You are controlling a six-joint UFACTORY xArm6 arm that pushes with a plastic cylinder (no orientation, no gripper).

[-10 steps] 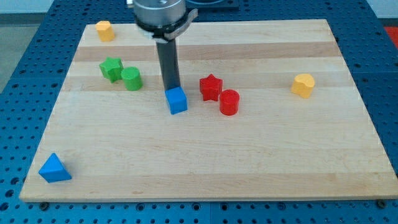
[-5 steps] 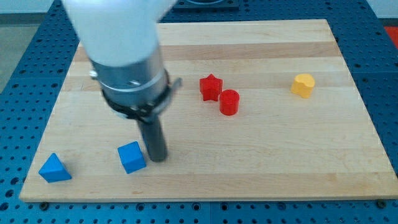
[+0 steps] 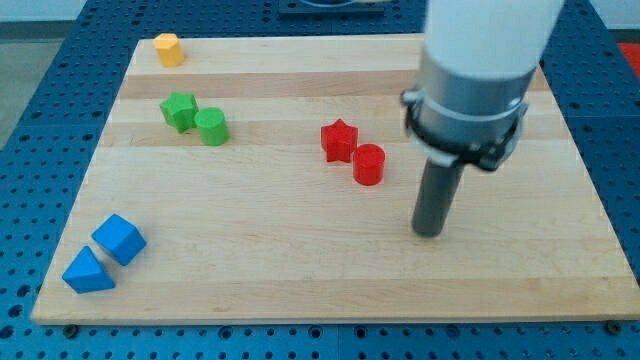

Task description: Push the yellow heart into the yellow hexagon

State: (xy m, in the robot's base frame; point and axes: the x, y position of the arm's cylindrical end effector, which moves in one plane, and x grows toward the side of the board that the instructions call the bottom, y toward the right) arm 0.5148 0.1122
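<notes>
A yellow hexagon-like block [image 3: 168,48] sits at the board's top left corner. The other yellow block, seen earlier at the view's right, is hidden behind my arm now. My tip [image 3: 428,233] rests on the board right of centre, below and to the right of the red cylinder [image 3: 369,164], touching no block.
A red star [image 3: 339,140] sits up and left of the red cylinder, close against it. A green star [image 3: 180,108] and a green cylinder [image 3: 212,127] sit together at the upper left. A blue cube [image 3: 120,239] lies against a blue triangle [image 3: 87,271] at the bottom left corner.
The blue cube slid down and left to the blue triangle. My tip then swung from the bottom left to the right of centre, and my arm now covers the right yellow block.
</notes>
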